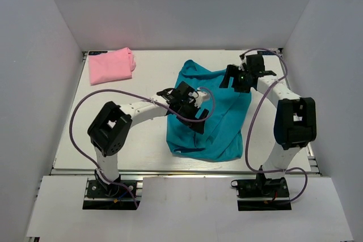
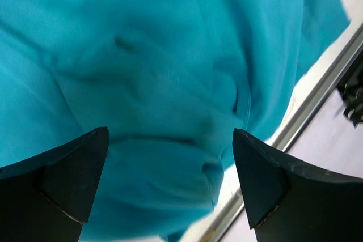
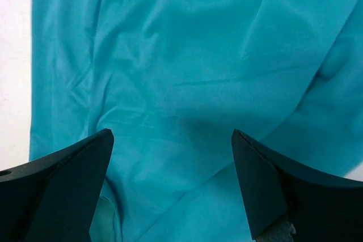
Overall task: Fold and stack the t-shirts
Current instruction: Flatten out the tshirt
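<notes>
Teal t-shirt [image 1: 218, 134] is lying mid-tabletop [image 1: 147, 140], long axis running near-to-far; left tool [image 1: 197, 118] is hovering open over its left half, right tool [image 1: 229, 79] gaping above its far-right corner.

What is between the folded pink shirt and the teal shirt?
Just bare white table separates the folded pink shirt from the teal shirt, in the top view.

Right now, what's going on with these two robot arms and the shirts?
The left gripper and right gripper hover open over a rumpled teal shirt in the middle of the table, holding nothing. A pink shirt lies folded at the far left corner. The teal one is not yet folded.
</notes>
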### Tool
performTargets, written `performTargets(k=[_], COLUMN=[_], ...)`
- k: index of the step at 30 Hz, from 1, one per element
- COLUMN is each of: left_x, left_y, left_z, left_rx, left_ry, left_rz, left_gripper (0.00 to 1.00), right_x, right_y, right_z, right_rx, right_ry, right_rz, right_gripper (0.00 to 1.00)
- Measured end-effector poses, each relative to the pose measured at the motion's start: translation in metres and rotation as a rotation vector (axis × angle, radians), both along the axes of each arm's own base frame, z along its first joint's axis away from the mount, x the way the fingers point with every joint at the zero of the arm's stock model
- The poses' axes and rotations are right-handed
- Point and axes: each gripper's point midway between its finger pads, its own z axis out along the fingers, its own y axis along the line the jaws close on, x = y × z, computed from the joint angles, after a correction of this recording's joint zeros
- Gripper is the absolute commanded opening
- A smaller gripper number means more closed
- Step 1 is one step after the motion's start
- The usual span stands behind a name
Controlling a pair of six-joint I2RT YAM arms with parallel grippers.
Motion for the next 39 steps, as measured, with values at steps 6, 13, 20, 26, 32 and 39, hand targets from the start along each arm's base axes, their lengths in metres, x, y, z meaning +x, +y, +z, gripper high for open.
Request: performTargets(k=[6, 13, 20, 26, 32, 39], left_x=[-0.020, -0.020, -0.021, -0.024, -0.018, 0.037], left_y=[0.021, 0.026, 0.022, 0.015, 0.021, 0.080], left_z=[0.007, 0.006, -0.001, -0.015, -0.008, 0.097], left_rx=[0.045, 0.088, 0.096, 0.127, 0.162, 0.143], left_ry=[-0.011, -0.039, -0.033, -0.022, -0.062, -0.366], left_rz=[0.010, 0.036, 0.027, -0.005, 0.053, 0.519], left_gripper=[0.84, 0.67, 0.67, 0.00, 0.00, 0.00], right_x=[-0.011, -0.037, -0.052, -0.051, -0.056, -0.060], right_y=[0.003, -0.003, -0.011, -0.012, -0.015, -0.018], right_z=[-0.025, -0.045, -0.044, -0.036, -0.037, -0.043], right_rx=[0.019, 0.003, -0.020, -0.019, -0.028, -0.037], right_ry=[0.069, 0.113, 0.112, 0.087, 0.079, 0.096], right_rz=[-0.001, -0.016, -0.044, -0.058, -0.067, -0.077], right_gripper=[0.90, 0.90, 0.90, 0.90, 0.90, 0.90])
